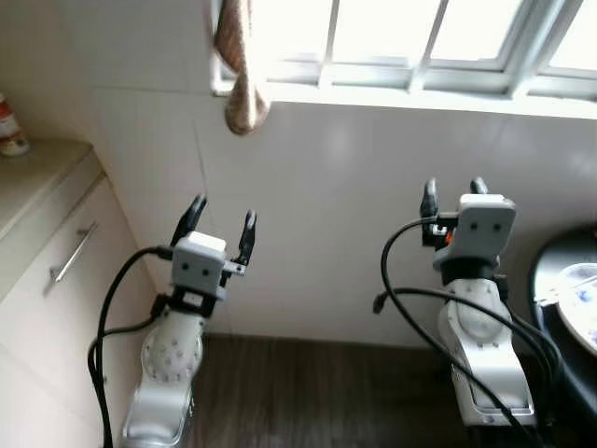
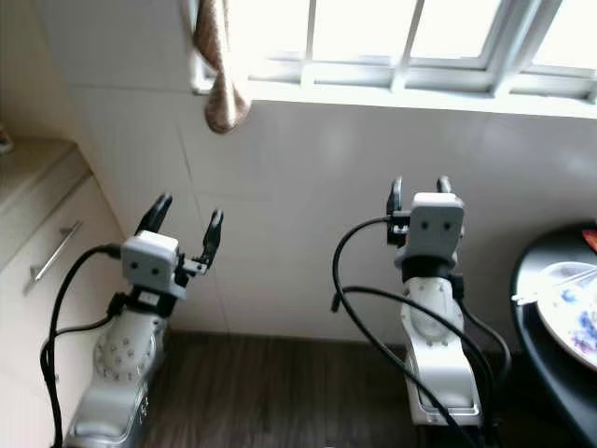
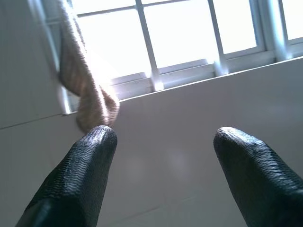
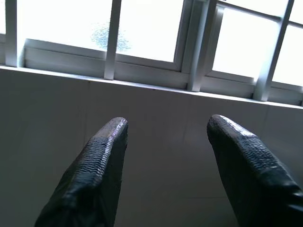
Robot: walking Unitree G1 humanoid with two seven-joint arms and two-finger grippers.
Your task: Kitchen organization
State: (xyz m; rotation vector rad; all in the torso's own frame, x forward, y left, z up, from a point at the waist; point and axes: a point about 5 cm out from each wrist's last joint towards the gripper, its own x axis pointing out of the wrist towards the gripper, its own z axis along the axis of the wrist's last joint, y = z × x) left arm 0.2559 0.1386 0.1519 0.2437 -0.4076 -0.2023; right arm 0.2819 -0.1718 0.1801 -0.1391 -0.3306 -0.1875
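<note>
Both arms are raised toward a white tiled wall [image 1: 336, 205] under a window [image 1: 420, 37]. My left gripper [image 1: 222, 222] is open and holds nothing; its black fingers [image 3: 80, 175] point up at the sill. My right gripper [image 1: 453, 191] is open too, with nothing between its fingers [image 4: 102, 175]. A brown knotted cloth [image 1: 241, 65] hangs down past the window ledge, above and slightly right of the left gripper. At the far right a white plate with blue marks [image 1: 583, 303] lies on a round black table [image 1: 550, 271].
A beige counter [image 1: 37, 177] with a drawer handle [image 1: 73, 252] runs along the left, with a red and white bottle [image 1: 9, 126] on it. Dark wood floor [image 1: 317, 392] lies between the arms. Black cables [image 1: 410, 308] loop off both wrists.
</note>
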